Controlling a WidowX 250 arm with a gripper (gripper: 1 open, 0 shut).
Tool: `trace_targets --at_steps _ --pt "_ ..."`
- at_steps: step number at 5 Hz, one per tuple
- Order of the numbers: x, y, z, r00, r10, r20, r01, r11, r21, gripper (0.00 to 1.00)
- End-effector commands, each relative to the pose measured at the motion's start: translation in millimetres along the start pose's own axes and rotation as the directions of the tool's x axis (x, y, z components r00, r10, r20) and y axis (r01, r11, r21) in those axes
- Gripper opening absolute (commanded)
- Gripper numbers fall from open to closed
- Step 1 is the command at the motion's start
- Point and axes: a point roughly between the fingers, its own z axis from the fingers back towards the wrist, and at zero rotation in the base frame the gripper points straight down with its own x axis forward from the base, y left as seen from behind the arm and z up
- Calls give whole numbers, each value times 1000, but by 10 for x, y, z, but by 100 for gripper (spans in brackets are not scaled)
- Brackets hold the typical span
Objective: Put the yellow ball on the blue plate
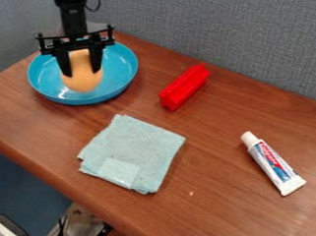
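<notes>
The blue plate (50, 85) sits at the table's back left, a round turquoise dish with a raised rim. Inside it, the orange-yellow ball (81, 69) is low over the dish's floor, between the black fingers of my gripper (80, 75). The gripper points straight down from above and is shut on the ball. Whether the ball rests on the plate's floor I cannot tell.
A red block (185, 86) lies right of the plate. A pale teal folded cloth (132, 151) lies in the table's middle front. A toothpaste tube (273, 162) lies at the right. The wooden table's front edge (40, 174) runs diagonally at lower left.
</notes>
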Motion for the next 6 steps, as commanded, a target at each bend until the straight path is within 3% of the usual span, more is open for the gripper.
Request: trace_targets --at_steps 1,6 --pt "126 12 113 998 25 50 -24 1000 -17 0" --pt "184 -20 42 998 32 53 -31 999 -21 0"
